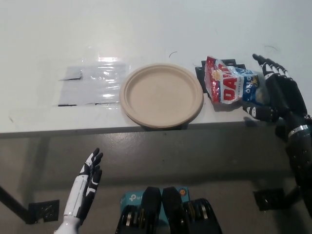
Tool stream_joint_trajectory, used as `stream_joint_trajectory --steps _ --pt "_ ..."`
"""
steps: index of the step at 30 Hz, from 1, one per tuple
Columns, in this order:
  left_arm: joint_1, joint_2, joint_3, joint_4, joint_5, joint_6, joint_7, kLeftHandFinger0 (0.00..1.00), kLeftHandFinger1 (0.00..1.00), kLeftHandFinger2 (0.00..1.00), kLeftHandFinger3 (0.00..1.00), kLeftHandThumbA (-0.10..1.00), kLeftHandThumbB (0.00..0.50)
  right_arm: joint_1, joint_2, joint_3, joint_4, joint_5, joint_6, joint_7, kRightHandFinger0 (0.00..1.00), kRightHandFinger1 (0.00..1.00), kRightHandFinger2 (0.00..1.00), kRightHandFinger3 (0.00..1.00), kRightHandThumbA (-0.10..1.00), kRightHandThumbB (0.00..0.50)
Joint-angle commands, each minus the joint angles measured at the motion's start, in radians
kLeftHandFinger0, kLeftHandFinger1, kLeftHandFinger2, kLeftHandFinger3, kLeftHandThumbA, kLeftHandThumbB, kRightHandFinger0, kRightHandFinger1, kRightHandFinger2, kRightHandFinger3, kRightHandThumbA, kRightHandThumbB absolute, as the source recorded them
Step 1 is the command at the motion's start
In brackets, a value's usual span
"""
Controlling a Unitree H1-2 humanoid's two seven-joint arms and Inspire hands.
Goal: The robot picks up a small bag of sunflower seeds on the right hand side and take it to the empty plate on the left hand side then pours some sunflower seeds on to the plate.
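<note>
Black right hand [274, 92] spreads wide over the right end of the crinkled red-white-blue seed bag [229, 86], beside the round tan paper plate [161, 95]; white left hand [87, 183] hangs open below.

This looks like a robotics lab or test room rather than a home. A plain white table [146, 29] fills the upper part of the view, bare of any cloth or household clutter. Near its front edge, black tape marks [199, 73] and a taped-down clear plastic sheet [92, 85] fix set positions on the surface. Below the table's front edge lies a grey floor [170, 156], with another black marker square [43, 211] toward its lower left corner.
</note>
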Motion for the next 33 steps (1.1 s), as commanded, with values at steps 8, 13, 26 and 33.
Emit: stream_joint_trajectory --steps 8,13,26,33 --pt "-0.007 0.009 0.0 -0.012 0.009 -0.026 0.007 1.0 1.0 1.0 1.0 1.0 0.183 -0.078 -0.023 0.022 0.049 -0.011 0.013 -0.003 1.0 1.0 1.0 1.0 0.95 0.5" --pt "-0.01 0.008 0.001 -0.003 0.002 -0.038 0.007 1.0 1.0 1.0 1.0 1.0 0.193 -0.092 -0.021 0.017 0.075 0.002 -0.012 -0.022 1.0 1.0 1.0 1.0 0.98 0.5" --pt "-0.002 0.005 0.002 -0.008 -0.007 -0.04 0.005 1.0 1.0 1.0 1.0 1.0 0.173 -0.136 -0.021 0.003 0.124 0.035 -0.026 -0.024 1.0 1.0 1.0 1.0 0.98 0.5" --pt "0.001 0.004 0.001 -0.004 -0.01 -0.049 0.006 1.0 1.0 1.0 1.0 1.0 0.175 -0.149 -0.021 0.013 0.157 0.03 -0.024 -0.03 1.0 1.0 1.0 1.0 0.98 0.5"
